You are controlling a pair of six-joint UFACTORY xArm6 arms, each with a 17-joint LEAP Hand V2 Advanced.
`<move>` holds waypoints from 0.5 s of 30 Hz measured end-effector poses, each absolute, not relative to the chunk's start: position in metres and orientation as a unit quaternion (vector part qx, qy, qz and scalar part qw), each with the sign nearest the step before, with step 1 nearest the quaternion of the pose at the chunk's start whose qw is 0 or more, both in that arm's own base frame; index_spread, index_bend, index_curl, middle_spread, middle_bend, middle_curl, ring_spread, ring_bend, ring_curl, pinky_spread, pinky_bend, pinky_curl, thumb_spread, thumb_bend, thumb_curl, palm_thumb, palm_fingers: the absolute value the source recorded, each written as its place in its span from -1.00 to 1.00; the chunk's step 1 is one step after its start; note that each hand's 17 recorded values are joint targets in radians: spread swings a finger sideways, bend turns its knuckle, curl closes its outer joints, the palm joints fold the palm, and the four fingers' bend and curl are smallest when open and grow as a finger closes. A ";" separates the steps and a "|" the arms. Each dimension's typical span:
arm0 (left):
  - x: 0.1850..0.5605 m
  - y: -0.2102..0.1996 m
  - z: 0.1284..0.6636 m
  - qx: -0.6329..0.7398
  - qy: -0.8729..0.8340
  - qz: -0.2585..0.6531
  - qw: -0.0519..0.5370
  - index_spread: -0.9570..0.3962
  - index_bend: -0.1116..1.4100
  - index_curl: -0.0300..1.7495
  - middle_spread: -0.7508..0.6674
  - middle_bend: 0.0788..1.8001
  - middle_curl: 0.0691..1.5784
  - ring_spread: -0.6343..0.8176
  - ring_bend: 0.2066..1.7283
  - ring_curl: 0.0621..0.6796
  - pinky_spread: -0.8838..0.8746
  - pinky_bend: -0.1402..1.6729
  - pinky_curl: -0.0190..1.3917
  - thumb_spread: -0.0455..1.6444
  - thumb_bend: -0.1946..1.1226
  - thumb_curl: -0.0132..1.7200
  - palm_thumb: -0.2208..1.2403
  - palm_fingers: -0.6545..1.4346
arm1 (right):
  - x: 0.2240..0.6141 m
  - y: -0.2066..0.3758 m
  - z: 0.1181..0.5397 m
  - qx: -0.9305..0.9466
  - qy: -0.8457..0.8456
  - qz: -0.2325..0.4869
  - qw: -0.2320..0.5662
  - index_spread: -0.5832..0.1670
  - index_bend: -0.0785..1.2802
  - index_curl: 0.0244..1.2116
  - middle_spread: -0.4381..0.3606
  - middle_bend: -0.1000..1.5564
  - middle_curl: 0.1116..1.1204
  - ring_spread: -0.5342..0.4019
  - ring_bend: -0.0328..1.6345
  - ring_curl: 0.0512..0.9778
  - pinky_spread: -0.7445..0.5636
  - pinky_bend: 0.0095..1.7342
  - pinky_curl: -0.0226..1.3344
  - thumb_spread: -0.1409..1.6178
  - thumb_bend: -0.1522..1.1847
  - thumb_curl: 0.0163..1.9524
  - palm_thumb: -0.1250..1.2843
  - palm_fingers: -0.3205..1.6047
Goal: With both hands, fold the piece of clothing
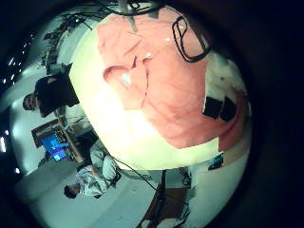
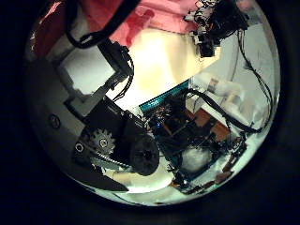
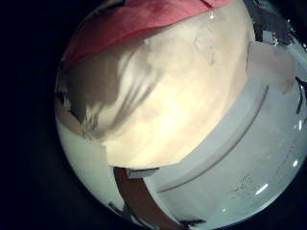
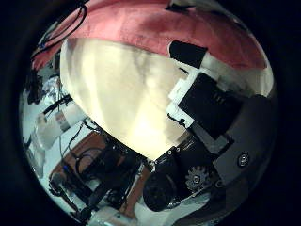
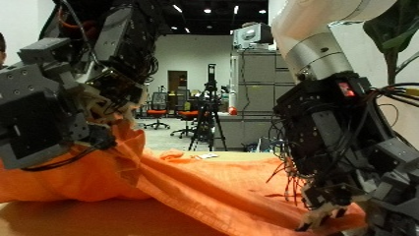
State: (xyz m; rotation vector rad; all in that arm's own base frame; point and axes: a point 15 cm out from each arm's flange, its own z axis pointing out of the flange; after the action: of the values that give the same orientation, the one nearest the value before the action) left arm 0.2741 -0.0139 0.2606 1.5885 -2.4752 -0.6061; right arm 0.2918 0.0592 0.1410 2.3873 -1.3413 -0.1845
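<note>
1. Outside view: the orange garment (image 5: 170, 187) lay spread across the table (image 5: 79, 222). The left hand (image 5: 79, 103) had its fingers curled round a raised fold. The right hand (image 5: 334, 187) reached down to the cloth's near edge; its grip could not be determined.
2. Left palm views: the garment (image 1: 166, 81) covered part of the table (image 1: 114, 119) below.
3. Right palm views: the garment (image 4: 141, 33) lay across the top, with bare table between it and the table's (image 3: 163, 96) edge.
</note>
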 end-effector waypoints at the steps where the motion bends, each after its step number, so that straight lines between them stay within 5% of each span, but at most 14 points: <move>1: 0.273 -0.014 0.262 0.525 -0.823 -0.203 0.071 -0.49 -0.64 0.77 -0.87 -0.19 0.57 -0.74 0.55 0.52 -0.73 0.50 -0.19 0.22 -0.72 -0.07 0.56 0.57 | 0.292 0.059 0.142 0.854 -0.478 -0.066 0.196 -0.37 0.25 0.08 -0.37 0.30 0.17 -0.46 0.32 0.07 -0.59 0.08 -0.20 0.22 -0.67 -0.55 0.67 0.73; 4: 0.268 -0.013 0.267 0.515 -0.827 -0.209 0.083 -0.47 -0.64 0.78 -0.88 -0.19 0.57 -0.74 0.55 0.51 -0.73 0.50 -0.19 0.22 -0.72 -0.06 0.55 0.57 | 0.295 0.059 0.154 0.860 -0.474 -0.059 0.179 -0.32 0.45 0.20 -0.37 0.45 0.29 -0.43 0.47 0.21 -0.50 0.24 -0.06 0.25 -0.62 -0.49 0.79 0.62; 15: 0.252 -0.015 0.280 0.500 -0.831 -0.217 0.114 -0.40 -0.65 0.82 -0.88 -0.19 0.58 -0.73 0.55 0.50 -0.73 0.50 -0.20 0.23 -0.72 -0.05 0.54 0.58 | 0.296 0.055 0.202 0.863 -0.488 -0.046 0.119 -0.24 0.64 0.35 -0.35 0.59 0.45 -0.38 0.63 0.38 -0.36 0.38 0.15 0.35 -0.65 -0.38 0.80 0.47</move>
State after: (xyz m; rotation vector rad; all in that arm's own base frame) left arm 0.2517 -0.0147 0.2795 1.4667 -2.4364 -0.6355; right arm 0.2958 0.0554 0.2017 2.5246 -1.4273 -0.1333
